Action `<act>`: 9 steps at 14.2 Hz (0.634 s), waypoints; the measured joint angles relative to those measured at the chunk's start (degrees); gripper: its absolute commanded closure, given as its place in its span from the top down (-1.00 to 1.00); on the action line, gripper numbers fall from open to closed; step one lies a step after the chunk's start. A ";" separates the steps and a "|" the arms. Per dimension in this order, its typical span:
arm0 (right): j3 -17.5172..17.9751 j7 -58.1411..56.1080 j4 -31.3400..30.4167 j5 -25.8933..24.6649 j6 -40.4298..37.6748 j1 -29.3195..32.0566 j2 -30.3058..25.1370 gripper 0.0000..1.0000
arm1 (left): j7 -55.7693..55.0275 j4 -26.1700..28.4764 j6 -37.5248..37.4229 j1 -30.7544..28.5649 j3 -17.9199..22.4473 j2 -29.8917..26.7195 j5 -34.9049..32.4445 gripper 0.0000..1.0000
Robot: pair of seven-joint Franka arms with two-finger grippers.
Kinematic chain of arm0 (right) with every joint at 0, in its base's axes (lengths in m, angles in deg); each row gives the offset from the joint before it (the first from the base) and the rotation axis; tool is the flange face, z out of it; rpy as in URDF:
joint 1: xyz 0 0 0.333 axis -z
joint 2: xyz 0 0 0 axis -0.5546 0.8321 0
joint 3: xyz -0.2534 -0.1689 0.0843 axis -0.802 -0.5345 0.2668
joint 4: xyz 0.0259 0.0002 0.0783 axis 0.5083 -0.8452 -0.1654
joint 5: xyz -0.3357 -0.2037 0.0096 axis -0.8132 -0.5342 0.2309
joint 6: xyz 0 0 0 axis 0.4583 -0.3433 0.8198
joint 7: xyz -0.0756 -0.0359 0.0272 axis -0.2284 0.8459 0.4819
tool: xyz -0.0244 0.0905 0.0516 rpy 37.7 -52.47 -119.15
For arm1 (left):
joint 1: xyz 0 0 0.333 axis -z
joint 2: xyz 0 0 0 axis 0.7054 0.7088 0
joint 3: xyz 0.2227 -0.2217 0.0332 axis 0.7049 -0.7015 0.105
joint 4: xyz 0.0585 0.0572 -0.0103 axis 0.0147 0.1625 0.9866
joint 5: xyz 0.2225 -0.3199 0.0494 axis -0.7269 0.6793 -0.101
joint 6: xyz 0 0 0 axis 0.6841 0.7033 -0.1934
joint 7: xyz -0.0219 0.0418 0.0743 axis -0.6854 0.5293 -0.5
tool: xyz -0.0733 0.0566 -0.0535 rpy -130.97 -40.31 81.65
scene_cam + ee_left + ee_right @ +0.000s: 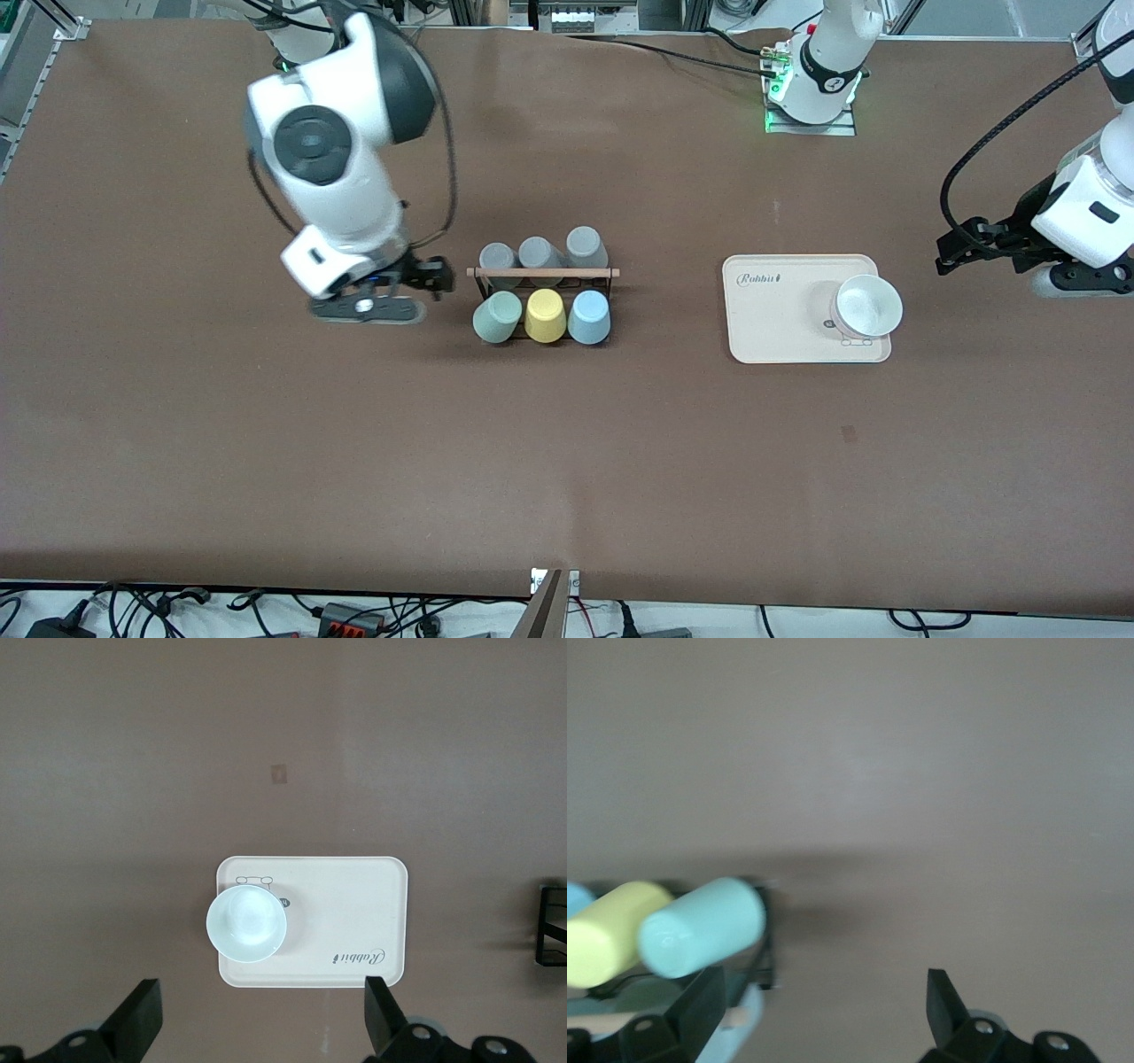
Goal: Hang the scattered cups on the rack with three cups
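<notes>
The black wire rack (542, 273) with a wooden rod stands mid-table. Its nearer row holds the mint-green cup (498, 317), a yellow cup (545, 315) and the light blue cup (589, 317); three grey cups (539, 253) sit on the farther row. My right gripper (429, 276) is open and empty beside the rack, at the right arm's end. Its wrist view shows the mint-green cup (700, 926), the yellow cup (607, 932) and an edge of the blue cup (576, 898) close by the gripper (824, 1010). My left gripper (961, 245) is open and empty and waits beside the tray.
A cream rectangular tray (771, 323) lies toward the left arm's end with a white bowl (868, 306) on it. The left wrist view shows the tray (345, 904), the bowl (246, 923) and a corner of the rack (554, 926) beyond my gripper (261, 1019).
</notes>
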State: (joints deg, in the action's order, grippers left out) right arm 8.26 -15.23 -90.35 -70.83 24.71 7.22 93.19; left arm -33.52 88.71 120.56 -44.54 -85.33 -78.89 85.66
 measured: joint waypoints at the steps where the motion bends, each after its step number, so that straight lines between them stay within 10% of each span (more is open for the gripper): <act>1: -0.05 -2.08 0.04 0.04 -1.51 2.77 -0.76 1.00 | 0.00 -0.04 0.00 0.02 -0.30 0.00 0.00 1.00; 9: -0.21 -18.27 11.33 0.17 -17.94 19.36 -2.73 1.00 | 0.00 -0.07 0.00 -0.34 -0.36 0.00 0.00 1.00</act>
State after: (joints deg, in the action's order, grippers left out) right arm 8.05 -33.50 -79.02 -70.66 6.77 26.58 90.46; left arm -33.52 88.64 120.56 -44.88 -85.69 -78.89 85.66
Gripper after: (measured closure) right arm 0.000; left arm 0.000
